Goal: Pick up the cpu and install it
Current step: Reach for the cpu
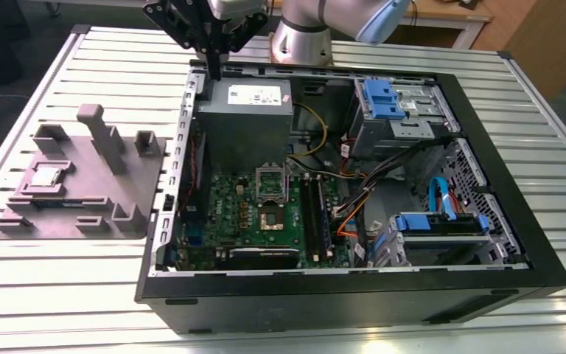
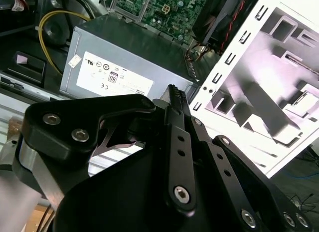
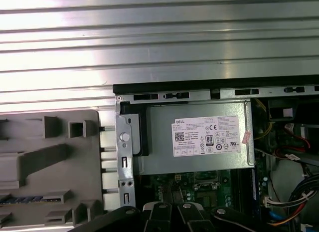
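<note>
Fingers [image 2: 175, 100] together, empty, over computer case [image 1: 362, 295] rim, cpu [image 1: 47, 175] well apart on grey fixture [image 1: 135, 192]

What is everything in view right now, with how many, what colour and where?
Small flat square silvery-grey cpu: one, silvery, lying in the fixture tray.
Grey moulded plastic fixture tray: one, on the table, at the exterior view's left of the case.
Open black computer case: one, mid-table.
Grey metal power supply box with white label: one, inside the case.
Green motherboard: one, case floor.
Dark square socket with hinged metal frame: one, on the motherboard.
Blue plastic drive brackets: two, case's right side in the exterior view.
Slatted silver metal table: one.
Robot arm: one, silver-grey.
Gripper: one, black, fingers shut, empty, above the power supply's edge.
</note>
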Robot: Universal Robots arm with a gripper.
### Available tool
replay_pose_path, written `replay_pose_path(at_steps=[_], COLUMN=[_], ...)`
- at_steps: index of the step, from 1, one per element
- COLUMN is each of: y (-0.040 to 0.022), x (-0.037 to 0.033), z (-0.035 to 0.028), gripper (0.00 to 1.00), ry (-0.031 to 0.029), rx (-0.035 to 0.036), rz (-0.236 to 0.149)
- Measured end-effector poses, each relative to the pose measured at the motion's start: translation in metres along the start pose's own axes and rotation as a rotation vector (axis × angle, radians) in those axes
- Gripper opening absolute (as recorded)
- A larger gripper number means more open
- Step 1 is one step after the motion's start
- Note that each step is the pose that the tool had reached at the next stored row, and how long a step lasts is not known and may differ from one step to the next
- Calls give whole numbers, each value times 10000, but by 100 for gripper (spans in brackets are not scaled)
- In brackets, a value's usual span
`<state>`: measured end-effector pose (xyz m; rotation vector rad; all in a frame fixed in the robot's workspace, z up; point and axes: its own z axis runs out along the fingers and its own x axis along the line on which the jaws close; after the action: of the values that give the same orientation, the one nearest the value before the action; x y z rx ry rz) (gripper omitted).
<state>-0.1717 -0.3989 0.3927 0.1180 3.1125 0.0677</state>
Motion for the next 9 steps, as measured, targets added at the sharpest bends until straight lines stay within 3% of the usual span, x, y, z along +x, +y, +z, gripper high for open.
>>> replay_pose_path(at_steps=[9], y=[-4], x=[52], z=[1], gripper=[10], ry=[0], rx=[0], rz=[0])
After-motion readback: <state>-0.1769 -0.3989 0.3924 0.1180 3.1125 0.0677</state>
